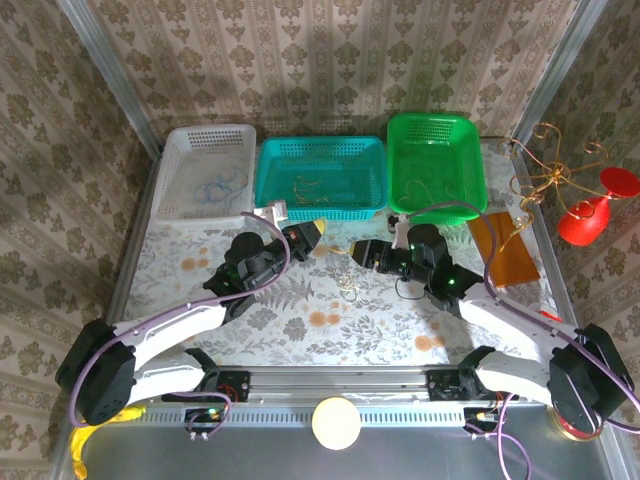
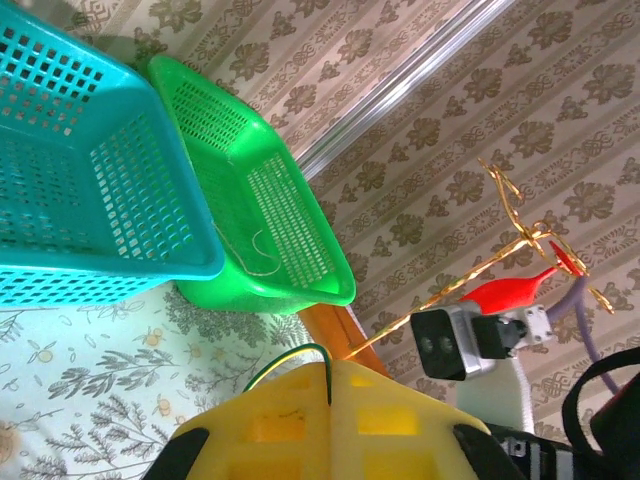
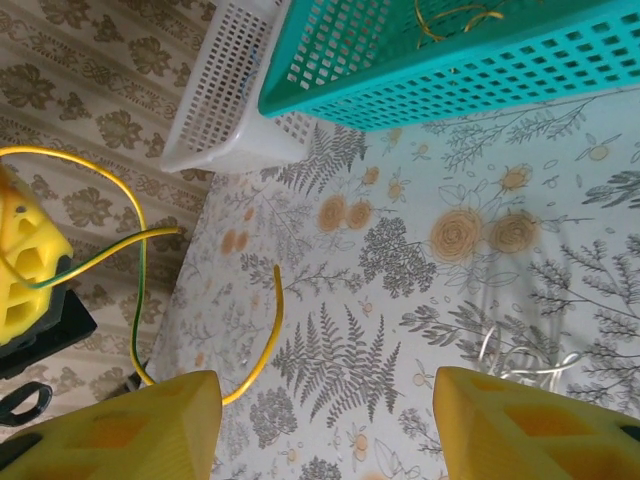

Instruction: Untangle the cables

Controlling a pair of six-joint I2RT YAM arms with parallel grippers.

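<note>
**Left jaws shut on the yellow cable (image 2: 290,350), right jaws wide**

From above: both arms are reaching to the middle of the table (image 1: 300,330), and my two sets of jaws face each other just in front of the teal basket (image 1: 320,142). A pale cable (image 1: 348,282) lies loose on the table, near the right jaws and a little closer to the bases. Blue cables (image 1: 225,186) sit in the white basket (image 1: 210,130) on the left, gold cables (image 1: 315,185) in the teal one, and one thin loop (image 1: 420,190) in the green basket (image 1: 432,119) on the right.

Left wrist now: my left jaws are pressed together, seam tight. The yellow cable comes out of that seam and arcs away to the left. Beyond are the teal and green baskets, side by side.

Right wrist: my right jaws gape, with flowered table and the yellow cable's free end showing between them. The yellow cable comes in from the left jaws at the left edge and loops down. Its free end curls up over the table just beside my left-hand finger (image 3: 130,430). Whether it touches that finger, I cannot tell. The pale cable lies on the table ahead, near the other finger. The teal and white baskets stand beyond.
</note>
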